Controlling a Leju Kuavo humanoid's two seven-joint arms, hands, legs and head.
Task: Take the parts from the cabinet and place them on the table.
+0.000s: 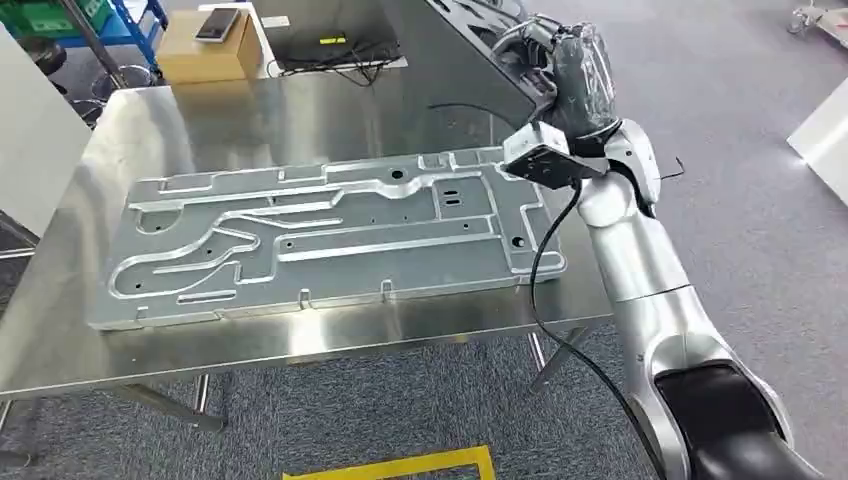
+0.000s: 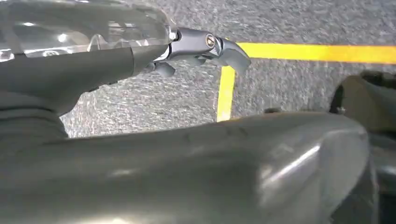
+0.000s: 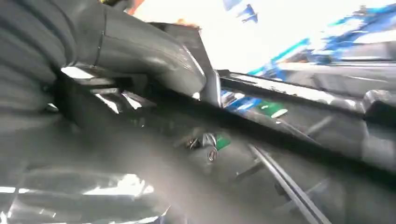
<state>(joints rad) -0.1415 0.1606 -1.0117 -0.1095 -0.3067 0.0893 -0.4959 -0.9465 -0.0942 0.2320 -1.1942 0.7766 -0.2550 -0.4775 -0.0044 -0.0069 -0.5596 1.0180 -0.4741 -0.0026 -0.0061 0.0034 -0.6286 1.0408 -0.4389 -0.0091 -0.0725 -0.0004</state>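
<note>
From the head view, a large flat metal part [image 1: 320, 235], milled with raised ribs, curved channels and small holes, lies flat on the shiny steel counter [image 1: 300, 110], taking up most of its top. The right hand [image 1: 580, 85], dark and under a clear plastic cover, is up beyond the part's far right corner, at the edge of a separate dark panel, on a silver arm; whether its fingers hold the panel cannot be told here. Behind the counter sit a cardboard box [image 1: 205, 50] with a phone [image 1: 217, 22] on it, and black cables. The floor is grey carpet [image 1: 740, 150] with a yellow tape line [image 1: 400, 465]. The left wrist view shows the left hand [image 2: 177, 49] hanging over that carpet and yellow tape, its dark fingers [image 2: 224, 49] loosely apart and holding nothing. The right wrist view is blurred: a thick grey thumb [image 3: 149, 51] lies against a dark metal edge, and the grip cannot be told. No writing is readable.
</note>
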